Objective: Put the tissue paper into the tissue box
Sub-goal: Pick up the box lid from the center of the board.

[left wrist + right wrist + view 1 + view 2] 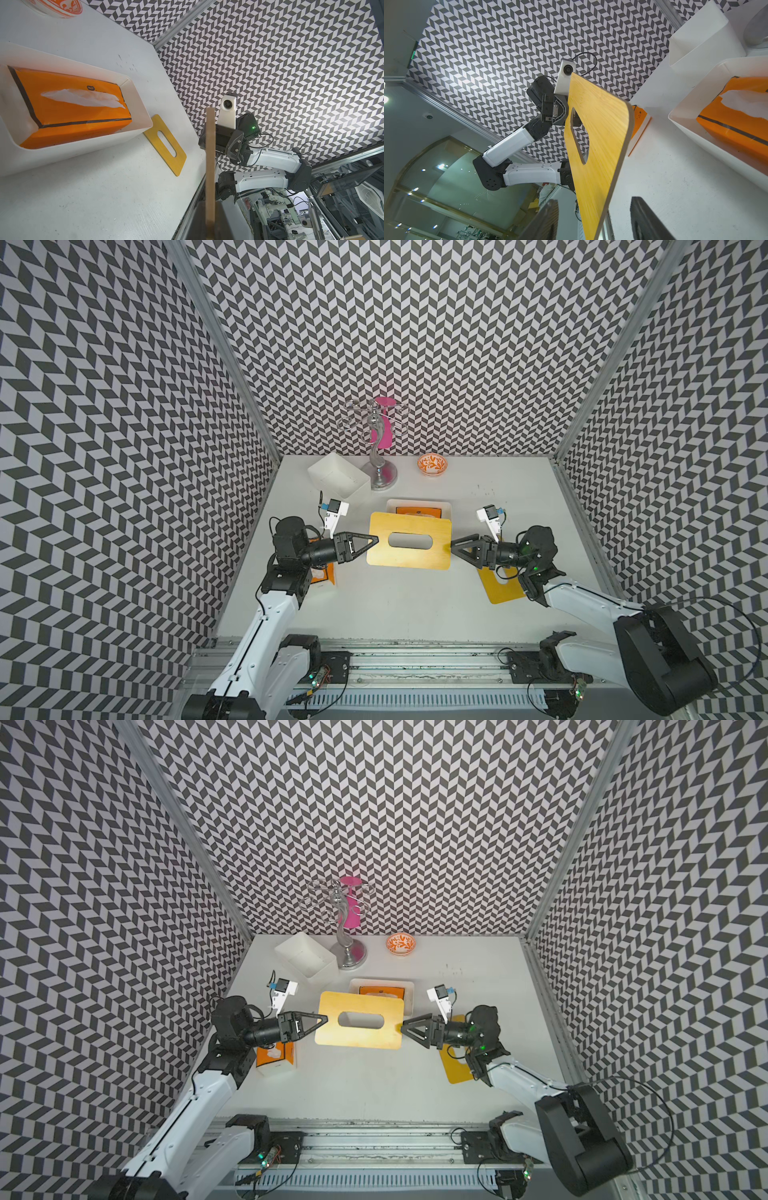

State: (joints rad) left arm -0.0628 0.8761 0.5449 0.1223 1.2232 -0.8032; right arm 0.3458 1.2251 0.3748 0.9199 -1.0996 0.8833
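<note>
Table [395, 614]: white, bare along the near edge.
Second pack [276, 1056]: orange on top, white at the sides, lying on the table beneath the left arm and partly hidden by it.
Spare lid [500, 591]: wooden, with an oval slot, flat on the table under the right arm; seen in the left wrist view [153, 128] just beside one end of the tissue box.
Left gripper [374, 540]: clamped tight on the left short edge of the slotted lid, holding it clear of the table.
Slotted lid [399, 560]: wooden with rounded corners and an oval opening, raised between the two grippers; edge-on in the left wrist view [210, 166]; covering the near rim of the tissue box in both top views.
Right gripper [453, 543]: jaws parted, one on each side of the lid's right short edge, with a gap on both sides in the right wrist view; gripping nothing.
Tissue box [417, 502]: white open tray, just behind the raised lid.
Tissue paper [68, 116]: orange pack with dark border lines, lying inside the tissue box, with a white sheet poking from its top.
White bin [349, 493]: rear left, open on top, just beside the stand's base.
Metal stand [380, 477]: upright near the back wall, with curled wire arms on top.
Pink object [384, 423]: behind the stand, too hidden to identify.
Bowl [432, 464]: orange and white patterned, at the back, right of the stand.
</note>
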